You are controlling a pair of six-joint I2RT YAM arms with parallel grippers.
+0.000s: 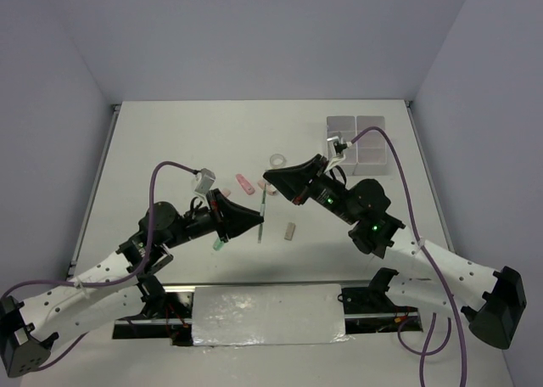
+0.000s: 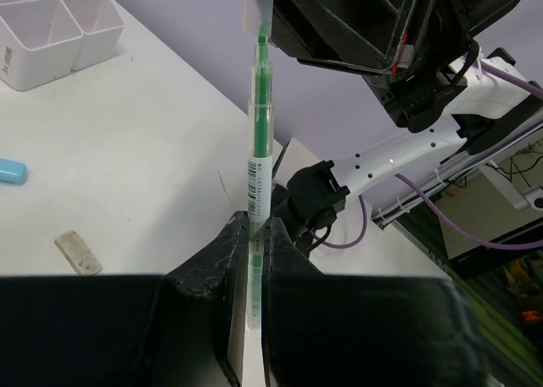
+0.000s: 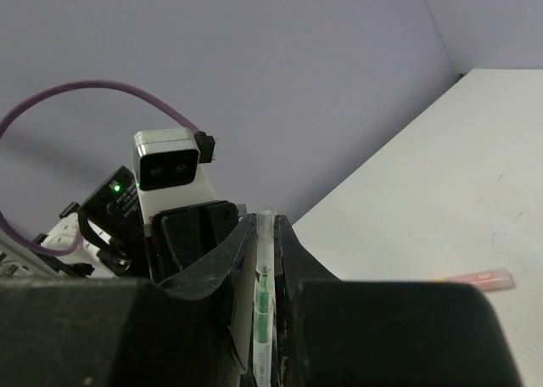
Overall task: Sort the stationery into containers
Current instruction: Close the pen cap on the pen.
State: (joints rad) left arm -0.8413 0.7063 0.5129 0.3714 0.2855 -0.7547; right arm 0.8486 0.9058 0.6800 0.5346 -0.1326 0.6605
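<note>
No legible words, brands or numbers in any view. Only marking: barcode label (image 2: 254, 179) on green pen (image 2: 260, 107), black bars on white, running lengthwise along barrel just above left tool (image 2: 254, 234). Any digits beside bars too small to read. Dark print on wall of divided box (image 2: 34, 60), cut by frame edge, unreadable.
</note>
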